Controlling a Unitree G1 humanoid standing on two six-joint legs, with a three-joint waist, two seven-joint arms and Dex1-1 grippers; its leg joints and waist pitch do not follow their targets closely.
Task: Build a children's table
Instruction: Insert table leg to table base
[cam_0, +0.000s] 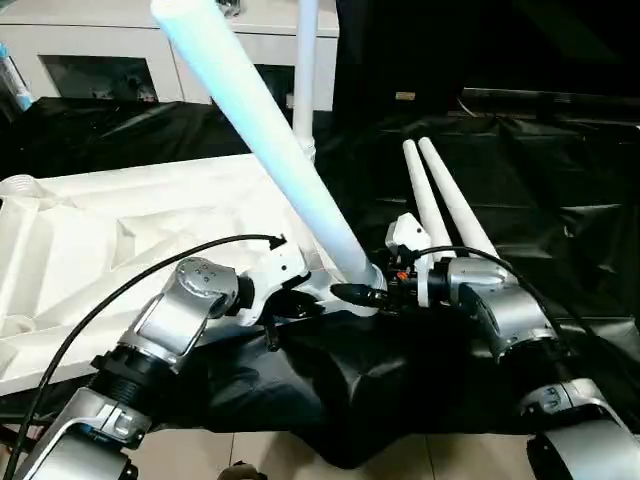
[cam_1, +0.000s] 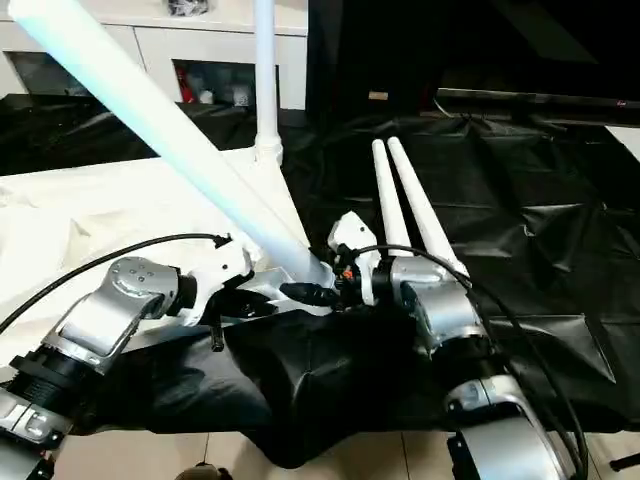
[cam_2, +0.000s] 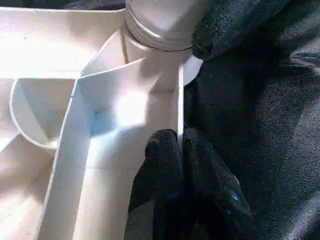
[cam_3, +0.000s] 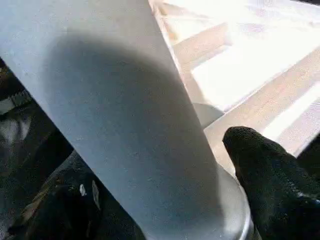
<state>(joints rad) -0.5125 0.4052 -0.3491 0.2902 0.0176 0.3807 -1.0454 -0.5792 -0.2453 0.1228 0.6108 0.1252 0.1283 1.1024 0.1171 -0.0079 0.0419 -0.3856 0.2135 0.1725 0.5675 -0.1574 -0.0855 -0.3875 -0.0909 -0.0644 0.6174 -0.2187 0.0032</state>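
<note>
White plastic table top (cam_0: 120, 240) lies upside down on the black-draped work table (cam_0: 560, 200), with both grippers at its near right corner.

One long white leg (cam_0: 270, 140) leans steeply from that corner socket up toward the far left. The right gripper (cam_3: 165, 210) has this leg between its black fingers (cam_3: 270, 185) near the base; the fingers stand wide apart on either side of the tube. The left gripper (cam_2: 182, 165) is closed, and its two fingertips pinch the thin edge wall of the top, just beside the same socket. A second leg (cam_1: 265, 80) stands upright in the far corner socket. Two more legs (cam_0: 445, 205) lie side by side on the black cloth, to the right of the top and near the right forearm. A white cabinet (cam_0: 90, 50) stands behind the work table.
</note>
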